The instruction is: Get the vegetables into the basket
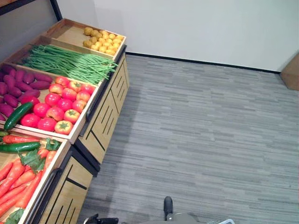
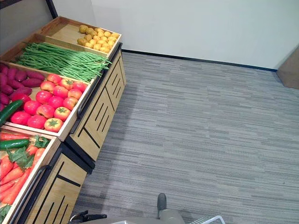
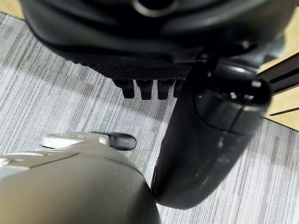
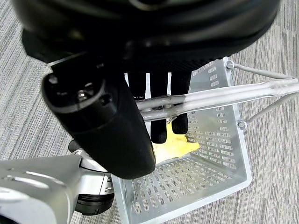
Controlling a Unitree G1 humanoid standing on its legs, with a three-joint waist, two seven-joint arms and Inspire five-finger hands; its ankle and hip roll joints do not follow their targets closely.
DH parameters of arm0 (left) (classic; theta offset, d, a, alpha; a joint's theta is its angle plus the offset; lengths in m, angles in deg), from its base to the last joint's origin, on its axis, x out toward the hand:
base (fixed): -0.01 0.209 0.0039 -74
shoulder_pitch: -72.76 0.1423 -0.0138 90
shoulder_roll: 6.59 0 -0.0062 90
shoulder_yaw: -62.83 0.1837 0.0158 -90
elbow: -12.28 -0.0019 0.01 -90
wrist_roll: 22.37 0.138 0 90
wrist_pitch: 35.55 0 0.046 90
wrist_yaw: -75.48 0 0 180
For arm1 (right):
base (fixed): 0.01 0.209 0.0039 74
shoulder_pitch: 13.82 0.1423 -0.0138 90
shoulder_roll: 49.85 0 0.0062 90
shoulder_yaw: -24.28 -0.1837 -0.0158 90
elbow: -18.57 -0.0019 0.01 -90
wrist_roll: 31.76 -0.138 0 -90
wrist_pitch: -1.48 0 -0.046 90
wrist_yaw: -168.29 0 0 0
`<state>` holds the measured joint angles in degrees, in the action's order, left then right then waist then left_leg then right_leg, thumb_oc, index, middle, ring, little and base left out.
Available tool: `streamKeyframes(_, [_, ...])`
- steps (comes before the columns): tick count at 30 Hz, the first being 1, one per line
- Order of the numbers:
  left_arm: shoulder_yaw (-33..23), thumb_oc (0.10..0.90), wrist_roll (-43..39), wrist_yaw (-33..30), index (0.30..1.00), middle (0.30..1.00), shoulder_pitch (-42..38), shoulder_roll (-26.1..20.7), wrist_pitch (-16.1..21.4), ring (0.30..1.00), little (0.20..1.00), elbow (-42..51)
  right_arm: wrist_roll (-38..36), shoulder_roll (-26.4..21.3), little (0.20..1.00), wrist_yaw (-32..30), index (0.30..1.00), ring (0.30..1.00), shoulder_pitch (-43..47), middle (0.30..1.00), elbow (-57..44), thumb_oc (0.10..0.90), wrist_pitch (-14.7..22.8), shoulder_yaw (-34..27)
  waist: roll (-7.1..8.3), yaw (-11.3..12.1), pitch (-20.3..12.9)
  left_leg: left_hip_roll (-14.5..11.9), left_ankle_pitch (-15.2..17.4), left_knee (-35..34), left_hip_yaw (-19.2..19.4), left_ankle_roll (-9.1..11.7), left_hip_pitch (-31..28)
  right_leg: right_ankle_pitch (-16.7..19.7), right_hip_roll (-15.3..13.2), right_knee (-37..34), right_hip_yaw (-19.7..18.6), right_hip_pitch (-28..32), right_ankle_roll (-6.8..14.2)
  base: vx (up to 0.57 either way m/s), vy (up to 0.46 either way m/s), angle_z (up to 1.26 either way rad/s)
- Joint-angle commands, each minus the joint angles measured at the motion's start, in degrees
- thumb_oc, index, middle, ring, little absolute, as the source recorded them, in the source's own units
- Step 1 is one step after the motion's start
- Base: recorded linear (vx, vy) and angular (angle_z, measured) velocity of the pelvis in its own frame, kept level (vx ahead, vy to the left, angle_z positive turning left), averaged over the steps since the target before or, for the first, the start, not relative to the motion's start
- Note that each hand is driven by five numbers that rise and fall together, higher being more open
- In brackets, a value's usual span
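Note:
A wooden stand (image 1: 105,119) on the left holds the vegetables: yellow potatoes (image 1: 103,39) at the far end, then green beans (image 1: 70,63), red tomatoes (image 1: 60,105) beside purple sweet potatoes (image 1: 18,86), a cucumber (image 1: 17,115), and carrots (image 1: 21,177) nearest. In the right wrist view my right hand (image 4: 159,116) has its fingers hooked round the metal handle (image 4: 219,95) of a pale perforated basket (image 4: 224,154), which hangs above the floor with something yellow (image 4: 175,142) lying inside. My left hand (image 3: 210,140) hangs over the carpet beside the stand, fingers relaxed, holding nothing.
Grey striped carpet (image 1: 201,135) stretches to the right of the stand up to a white wall (image 1: 201,25). A brown box (image 1: 292,72) stands at the far right by the wall. A corner of the basket (image 2: 210,219) shows at the bottom edge.

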<state>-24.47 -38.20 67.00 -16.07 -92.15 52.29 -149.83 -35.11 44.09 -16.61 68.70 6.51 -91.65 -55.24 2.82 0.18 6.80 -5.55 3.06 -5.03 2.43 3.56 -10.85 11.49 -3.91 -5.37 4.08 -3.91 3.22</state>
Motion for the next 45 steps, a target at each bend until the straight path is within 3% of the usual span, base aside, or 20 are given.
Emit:
streamKeyframes(1, [0.9, 0.900, -0.3, -0.3, 1.000, 1.000, -1.7, 0.9, 0.5, 1.000, 1.000, -1.0, -2.2, -4.2, 0.300, -1.0, 0.300, 0.300, 2.8, 0.300, 0.9, 0.400, -0.1, 0.0, -0.27, -0.8, 3.4, 1.3, -3.3, 0.0, -1.3, 0.9, 3.8, -13.1, 0.0, 3.5, 0.2, 8.3, 3.5, 0.01, -0.038, 0.08])
streamKeyframes(9, [1.8, 0.900, -2.5, -0.3, 1.000, 1.000, -3.2, 1.4, 1.1, 1.000, 1.000, 0.4, -3.2, -5.5, 0.300, -1.3, 0.300, 0.300, 3.2, 0.300, 1.1, 0.400, 0.2, -0.7, -1.61, -1.7, 6.0, -0.4, -4.1, 1.9, -2.7, 2.1, 6.2, -16.2, 1.6, 7.7, 0.3, 5.5, 1.3, 0.03, -0.075, 0.09])
streamKeyframes(13, [2.2, 0.900, -2.9, -0.3, 1.000, 1.000, -3.7, 1.9, 1.3, 1.000, 1.000, 1.2, -3.1, -5.9, 0.300, -1.3, 0.300, 0.300, 2.9, 0.300, 1.7, 0.400, 0.1, -1.0, -1.23, -1.7, 7.4, -0.4, -3.9, 8.4, -2.5, 2.8, 10.0, -16.4, 1.3, 7.8, 1.4, 5.3, 0.7, 0.00, -0.080, 0.32])
streamKeyframes(14, [2.5, 0.900, -3.0, -0.1, 1.000, 1.000, -4.2, 2.0, 1.4, 1.000, 1.000, 1.6, -3.1, -6.2, 0.300, -1.4, 0.300, 0.300, 2.8, 0.300, 2.0, 0.400, 0.1, -1.0, -0.68, -1.2, 8.4, -0.3, -5.2, 12.7, -2.4, 3.3, 12.5, -16.4, 1.2, 7.5, 1.8, 6.1, 0.5, 0.03, -0.064, 0.24])
streamKeyframes(16, [2.9, 0.900, -3.3, -0.1, 1.000, 1.000, -4.4, 2.1, 1.4, 1.000, 1.000, 1.8, -3.2, -6.5, 0.300, -1.3, 0.300, 0.300, 2.5, 0.300, 2.4, 0.400, -0.2, -1.5, -0.61, -1.3, 8.3, -0.7, -5.4, 10.4, -0.3, 2.8, 14.2, -16.8, 0.5, 6.9, 2.6, 7.1, 0.9, 0.11, 0.000, 0.16])
streamKeyframes(17, [3.1, 0.900, -3.1, 0.1, 1.000, 1.000, -4.3, 2.2, 1.2, 1.000, 1.000, 1.9, -3.1, -6.8, 0.300, -1.3, 0.300, 0.300, 2.0, 0.300, 2.3, 0.400, -0.3, -1.9, -0.75, -1.1, 8.0, -0.3, -7.1, 8.0, 1.2, 2.4, 15.9, -16.8, 0.3, 5.8, 3.0, 8.6, 1.3, 0.19, 0.038, 0.16])
streamKeyframes(19, [2.9, 0.900, -2.6, 0.2, 1.000, 1.000, -4.2, 2.1, 1.4, 1.000, 1.000, 1.9, -3.0, -6.6, 0.300, -1.0, 0.300, 0.300, 1.8, 0.300, 2.2, 0.400, -0.2, -1.9, 0.11, 0.1, 7.3, 1.0, -7.9, 7.8, 0.5, 2.4, 18.6, -17.3, 0.0, 4.8, 1.4, 10.1, 2.2, 0.19, 0.044, 0.42])
streamKeyframes(23, [2.8, 0.900, -1.2, 0.4, 1.000, 1.000, -3.4, 1.5, 1.0, 1.000, 1.000, 1.3, -2.3, -5.8, 0.300, -0.9, 0.300, 0.300, 1.9, 0.300, 2.1, 0.400, -0.6, -1.5, 0.45, -0.4, 5.3, 1.2, -7.4, 1.7, 2.6, 1.3, 12.4, -16.7, -0.1, 4.2, -0.4, 10.2, 2.8, 0.12, 0.126, -0.53])
streamKeyframes(27, [2.1, 0.900, -1.0, 0.3, 1.000, 1.000, -2.8, 0.6, 1.0, 1.000, 1.000, 1.3, -2.4, -5.1, 0.300, -0.5, 0.300, 0.300, 3.0, 0.300, 0.5, 0.400, -0.2, -0.5, 0.88, -0.2, 4.8, 1.7, -5.9, 0.2, 4.3, 0.4, 9.0, -16.3, -0.9, 3.5, -1.8, 10.9, 4.1, 0.05, 0.130, -0.44])
streamKeyframes(45, [1.3, 0.900, 0.9, 0.2, 1.000, 1.000, -1.5, 0.6, 0.7, 1.000, 1.000, -1.0, -1.7, -4.6, 0.300, -0.4, 0.300, 0.300, 3.3, 0.300, 1.0, 0.400, -0.6, -0.3, 0.11, 0.6, 2.3, 1.9, -5.4, 0.0, 3.1, 0.6, 6.4, -15.5, -1.4, 2.4, 0.3, 13.4, 4.5, 0.00, 0.013, 0.00])
